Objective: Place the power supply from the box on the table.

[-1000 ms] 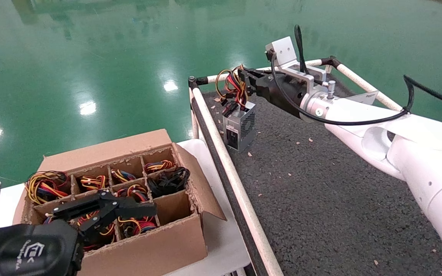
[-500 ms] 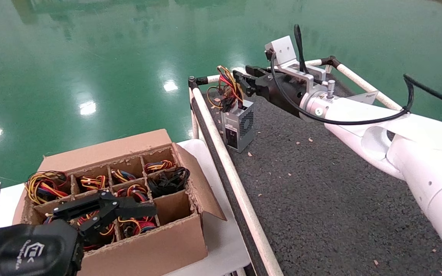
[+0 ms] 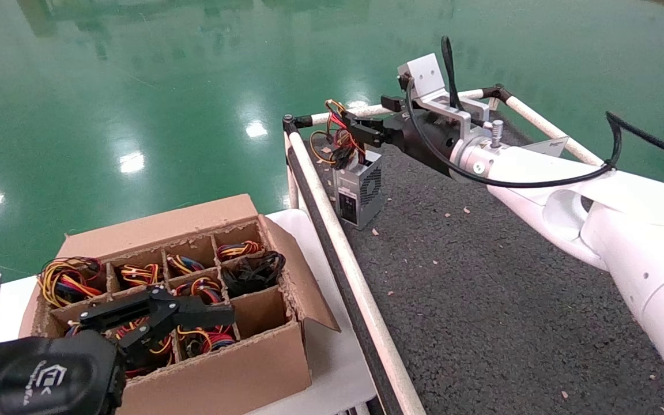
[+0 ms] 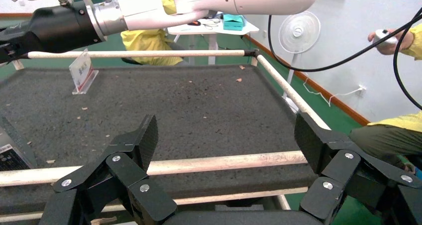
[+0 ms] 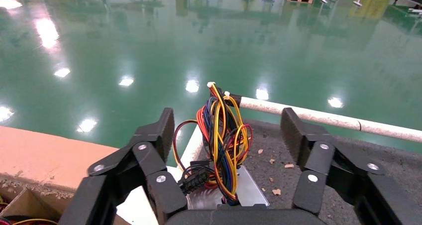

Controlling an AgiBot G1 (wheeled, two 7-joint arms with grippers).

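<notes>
Bright overhead lamps glare off the glossy green floor point(image 3: 136, 115).

- The head view looks forward and down from above, taking in the box point(image 3: 193, 305) on the left and the tabletop point(image 3: 482, 276) on the right.
- The left wrist view sits low behind the left end effector point(image 4: 226, 150), facing across the tabletop point(image 4: 174, 100) at close range.
- The right wrist view looks past the right end effector point(image 5: 226, 135), close above the power supply point(image 5: 219, 135).
- All three share the white rail point(image 3: 343, 253) and the mat.
</notes>
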